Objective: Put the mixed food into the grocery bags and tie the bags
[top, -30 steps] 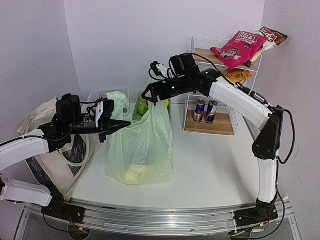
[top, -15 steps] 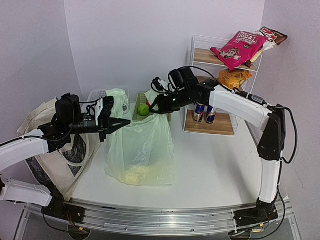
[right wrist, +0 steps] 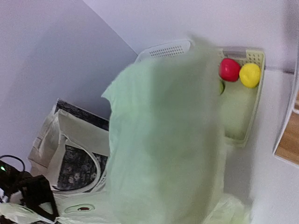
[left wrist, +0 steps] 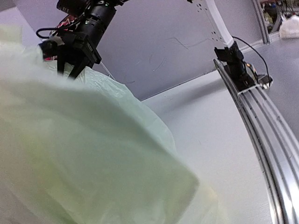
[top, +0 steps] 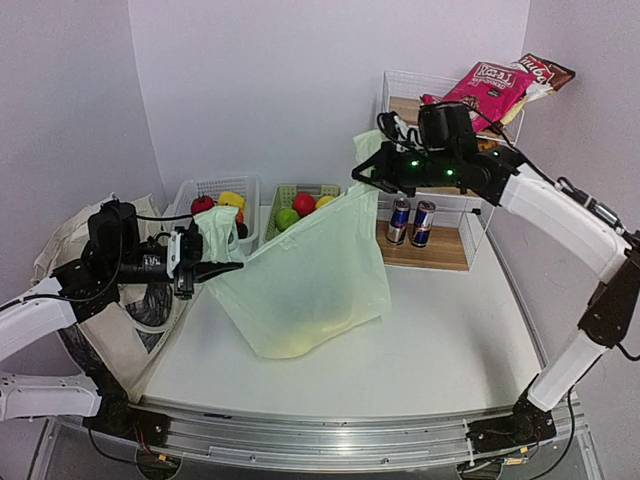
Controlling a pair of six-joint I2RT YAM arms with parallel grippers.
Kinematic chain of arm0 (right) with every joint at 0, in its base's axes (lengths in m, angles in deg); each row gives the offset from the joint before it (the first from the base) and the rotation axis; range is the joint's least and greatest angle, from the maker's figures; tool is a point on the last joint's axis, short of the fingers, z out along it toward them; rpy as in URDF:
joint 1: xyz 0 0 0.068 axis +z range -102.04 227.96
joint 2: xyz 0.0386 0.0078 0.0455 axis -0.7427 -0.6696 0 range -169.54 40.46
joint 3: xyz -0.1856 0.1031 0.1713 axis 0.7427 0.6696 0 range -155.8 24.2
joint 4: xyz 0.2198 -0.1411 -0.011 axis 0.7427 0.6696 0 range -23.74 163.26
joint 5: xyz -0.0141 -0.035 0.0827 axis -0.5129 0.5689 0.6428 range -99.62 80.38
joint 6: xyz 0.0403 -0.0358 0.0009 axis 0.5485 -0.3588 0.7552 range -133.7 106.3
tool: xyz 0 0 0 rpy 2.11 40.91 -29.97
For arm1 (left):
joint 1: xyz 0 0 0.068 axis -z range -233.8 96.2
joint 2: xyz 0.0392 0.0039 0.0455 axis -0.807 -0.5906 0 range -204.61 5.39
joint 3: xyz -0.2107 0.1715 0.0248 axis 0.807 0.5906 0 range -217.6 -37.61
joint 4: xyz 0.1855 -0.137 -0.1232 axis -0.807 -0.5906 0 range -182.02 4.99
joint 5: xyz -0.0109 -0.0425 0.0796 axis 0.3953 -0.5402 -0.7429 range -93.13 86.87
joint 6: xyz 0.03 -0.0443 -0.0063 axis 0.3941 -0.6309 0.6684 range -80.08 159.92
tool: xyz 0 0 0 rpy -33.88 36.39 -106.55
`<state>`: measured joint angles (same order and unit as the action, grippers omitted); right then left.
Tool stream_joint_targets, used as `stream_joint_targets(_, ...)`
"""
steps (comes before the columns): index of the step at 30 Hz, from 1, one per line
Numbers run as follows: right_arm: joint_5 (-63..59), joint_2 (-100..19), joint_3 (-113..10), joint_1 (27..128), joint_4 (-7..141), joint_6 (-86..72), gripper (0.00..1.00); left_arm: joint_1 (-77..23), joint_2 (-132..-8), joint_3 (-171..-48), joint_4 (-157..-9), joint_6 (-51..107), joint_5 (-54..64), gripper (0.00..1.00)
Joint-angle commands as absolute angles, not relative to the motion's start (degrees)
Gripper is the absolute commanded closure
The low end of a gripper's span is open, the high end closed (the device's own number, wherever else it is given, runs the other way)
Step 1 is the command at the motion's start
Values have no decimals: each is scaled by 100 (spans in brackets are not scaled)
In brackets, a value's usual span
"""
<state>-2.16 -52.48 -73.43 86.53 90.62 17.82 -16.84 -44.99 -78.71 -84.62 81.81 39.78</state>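
Observation:
The pale-green plastic grocery bag (top: 310,280) hangs stretched over the table between both grippers. My left gripper (top: 228,266) is shut on its left handle. My right gripper (top: 362,175) is shut on its right handle, held high by the shelf. A yellowish lump shows through the bag's bottom (top: 285,345). In both wrist views the bag (left wrist: 79,154) (right wrist: 163,140) covers my own fingers. The cream canvas tote (top: 75,235) slumps at the left edge, behind the left arm. Two drink cans (top: 411,220) stand in the wire shelf, and snack packets (top: 478,88) lie on top of it.
A white basket (top: 213,185) and a green basket (top: 322,189) of red, yellow and green fruit sit at the back wall. The wire shelf rack (top: 470,235) stands at the right, close under the right arm. The rail (left wrist: 261,140) runs along the table's near edge.
The right gripper shut on the bag's right handle and carried it up and to the right. The left arm drew back to the left. The bag now spreads wide between them.

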Motion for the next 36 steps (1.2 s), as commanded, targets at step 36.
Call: stream_joint_targets(36,-1588,-7644,-9010,8951,7867,2071,100,-979,-5339,-8247,-10268,12428,5185,100)
